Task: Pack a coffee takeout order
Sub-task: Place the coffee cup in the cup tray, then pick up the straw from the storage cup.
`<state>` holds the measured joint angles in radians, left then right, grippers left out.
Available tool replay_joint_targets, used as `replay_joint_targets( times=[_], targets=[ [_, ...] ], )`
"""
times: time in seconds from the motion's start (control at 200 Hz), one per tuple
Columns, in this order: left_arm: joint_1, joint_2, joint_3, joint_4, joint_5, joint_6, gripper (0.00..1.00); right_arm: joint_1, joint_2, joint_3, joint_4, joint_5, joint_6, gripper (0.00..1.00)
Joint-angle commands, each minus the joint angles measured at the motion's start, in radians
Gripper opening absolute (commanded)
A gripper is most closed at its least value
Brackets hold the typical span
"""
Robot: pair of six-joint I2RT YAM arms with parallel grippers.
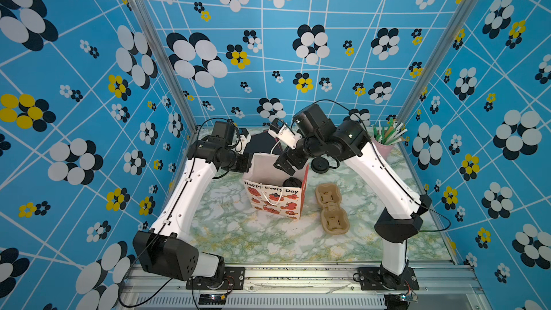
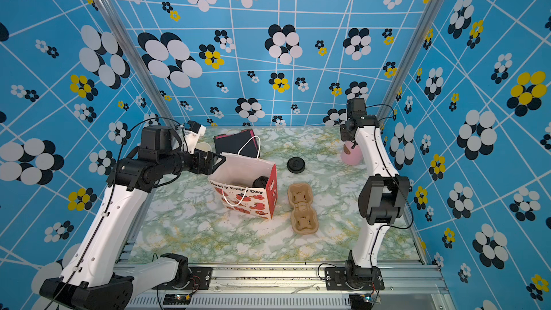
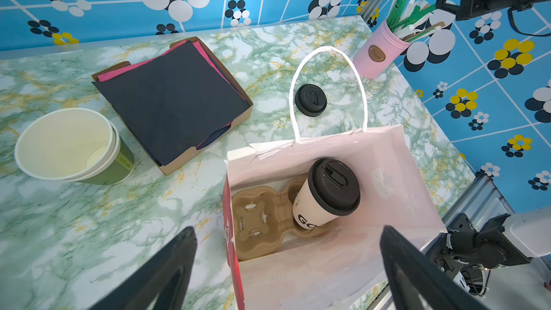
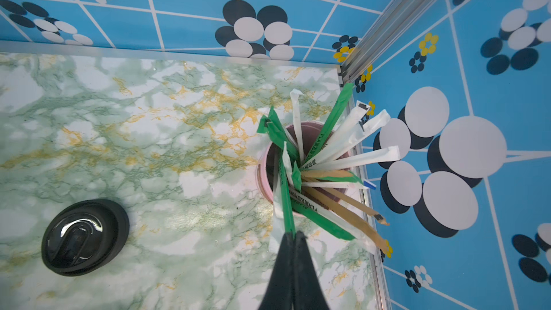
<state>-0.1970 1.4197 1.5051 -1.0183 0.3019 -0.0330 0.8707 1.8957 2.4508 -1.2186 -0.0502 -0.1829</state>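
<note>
The black napkin [image 3: 170, 99] is seen unpacked atop its stack in the cardboard tray [image 3: 185, 164], and the left gripper [image 3: 289, 229] is held wide open and empty above the paper bag [image 3: 387, 156]. Inside it, the white cup [image 3: 313, 204] is capped with the black lid [image 3: 334, 184] and seated in a carrier [image 3: 256, 225]. The right gripper [image 4: 293, 235] is clamped on a green wrapped straw [image 4: 285, 192] in the pink holder [image 4: 260, 171]; the napkin is judged outstanding.

i saw a small white paper cup [image 3: 310, 204] with dark lettering, its round black plastic lid [image 3: 334, 184], and a green paper-wrapped straw [image 4: 284, 192].
</note>
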Motion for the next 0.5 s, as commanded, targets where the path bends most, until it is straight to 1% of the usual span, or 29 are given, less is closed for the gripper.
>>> replay_joint_targets(
  times=[0.0,0.135,0.25,0.295,0.32,0.33,0.35,0.495],
  targets=[
    [-0.006,0.018,0.030,-0.039,0.006,0.012,0.10,-0.028,-0.113,-0.097,0.092,0.078,0.038,0.99],
    [-0.005,0.016,0.045,-0.033,0.017,0.007,0.25,-0.087,-0.270,-0.301,0.227,0.121,0.068,0.99],
    [-0.001,0.016,0.066,-0.029,0.025,0.002,0.37,-0.159,-0.407,-0.462,0.320,0.163,0.097,0.99],
    [0.000,0.016,0.078,-0.030,0.029,0.000,0.42,-0.198,-0.454,-0.518,0.351,0.180,0.108,0.99],
    [0.002,0.016,0.086,-0.031,0.031,-0.001,0.42,-0.218,-0.480,-0.546,0.365,0.191,0.114,0.99],
    [0.002,0.016,0.089,-0.032,0.032,-0.002,0.46,-0.227,-0.489,-0.558,0.372,0.194,0.117,0.99],
    [0.004,0.015,0.095,-0.034,0.034,-0.002,0.49,-0.244,-0.509,-0.581,0.384,0.202,0.120,0.99],
    [0.009,0.001,0.147,-0.040,0.025,-0.004,0.62,-0.378,-0.603,-0.721,0.451,0.267,0.134,0.96]
  ],
)
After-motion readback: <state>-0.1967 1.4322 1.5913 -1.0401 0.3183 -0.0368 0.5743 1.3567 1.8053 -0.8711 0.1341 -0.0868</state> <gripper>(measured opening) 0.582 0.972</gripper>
